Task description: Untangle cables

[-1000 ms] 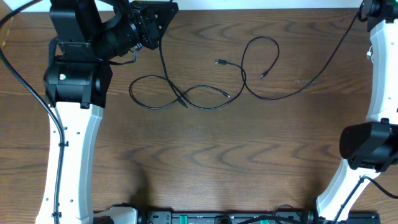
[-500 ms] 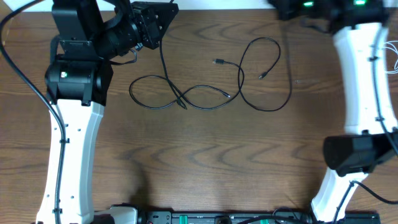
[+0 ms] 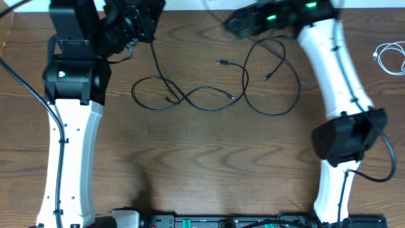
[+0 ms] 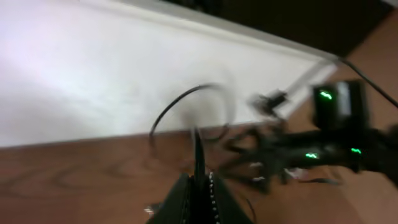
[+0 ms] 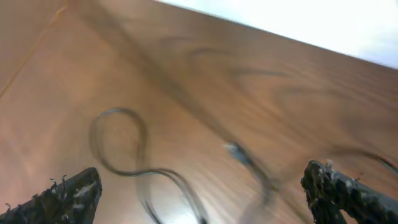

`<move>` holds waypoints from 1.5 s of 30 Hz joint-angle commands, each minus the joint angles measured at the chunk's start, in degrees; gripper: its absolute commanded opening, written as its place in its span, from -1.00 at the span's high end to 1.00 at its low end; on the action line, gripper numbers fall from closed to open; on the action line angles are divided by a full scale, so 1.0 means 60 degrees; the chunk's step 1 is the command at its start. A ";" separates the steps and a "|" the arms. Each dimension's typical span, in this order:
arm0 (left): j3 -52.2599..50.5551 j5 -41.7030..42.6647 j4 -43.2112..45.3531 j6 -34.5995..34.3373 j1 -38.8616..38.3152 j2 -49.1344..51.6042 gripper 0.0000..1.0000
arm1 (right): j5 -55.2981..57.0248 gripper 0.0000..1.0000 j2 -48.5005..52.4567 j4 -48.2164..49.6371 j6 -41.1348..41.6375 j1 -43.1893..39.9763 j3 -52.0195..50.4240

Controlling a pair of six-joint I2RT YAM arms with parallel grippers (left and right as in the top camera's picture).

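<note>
Cable (image 3: 296,88) lies slack on tabletop (image 3: 209,164); right hand (image 5: 202,179), spread, has swung over it to regrasp; left hand (image 4: 199,182) pinches one strand.

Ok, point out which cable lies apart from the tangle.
The white cable, coiled alone near the right edge of the table. The black cables loop across one another in the middle.

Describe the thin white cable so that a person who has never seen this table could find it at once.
On the brown wooden table, look at the right edge, beyond the white right robot arm. There the thin white cable lies in a small loose coil. It is the only white one; the thin black cables loop across the table's middle.
</note>
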 commanded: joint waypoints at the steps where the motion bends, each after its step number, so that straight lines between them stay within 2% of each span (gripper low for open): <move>1: 0.0109 -0.0907 0.0816 0.0153 0.0331 -0.0295 0.85 | 0.0055 -0.96 -0.0266 -0.0506 -0.0233 -0.0943 0.0091; 6: 0.0117 -0.2284 0.1661 0.0117 0.0634 -0.0692 0.85 | 0.0066 -0.94 -0.0229 -0.0896 -0.0984 -0.1435 0.0077; 10: 0.0117 -0.3315 0.1942 0.0120 0.0849 -0.1279 0.85 | 0.0168 -0.78 0.0076 -0.1071 -0.1395 -0.1275 -0.0044; 13: 0.0117 -0.3934 0.2069 0.0120 0.1035 -0.1800 0.85 | 0.0506 -0.57 0.0521 -0.1100 -0.1534 -0.0907 -0.0047; 18: 0.0117 -0.4685 0.1588 0.0175 0.1800 -0.2787 0.85 | 0.0954 -0.47 0.1311 -0.0914 -0.1548 -0.0401 -0.0047; 23: 0.0117 -0.4805 0.1078 0.0189 0.2834 -0.3304 0.85 | 0.0954 -0.47 0.1647 -0.0860 -0.1545 -0.0364 -0.0047; 28: 0.0117 -0.4809 0.1053 0.0189 0.3566 -0.3388 0.85 | 0.0914 -0.28 0.2266 -0.0831 -0.1603 0.0015 -0.0051; 31: 0.0117 -0.4809 0.1071 0.0109 0.4003 -0.3268 0.85 | 0.0951 -0.27 0.2732 -0.0754 -0.1953 0.0477 -0.0051; 40: 0.0113 -0.4747 0.1013 0.0109 0.4146 -0.3060 0.85 | 0.2801 -0.23 0.3621 0.0401 -0.1789 0.1526 -0.0051; 42: 0.0113 -0.4728 0.0896 0.0080 0.4135 -0.3060 0.85 | 0.3104 -0.10 0.3814 0.0765 -0.1745 0.1690 -0.0051; 45: 0.0113 -0.4728 0.0699 0.0080 0.4135 -0.3060 0.85 | 0.3493 -0.01 0.3887 0.1271 -0.1508 0.1785 -0.0051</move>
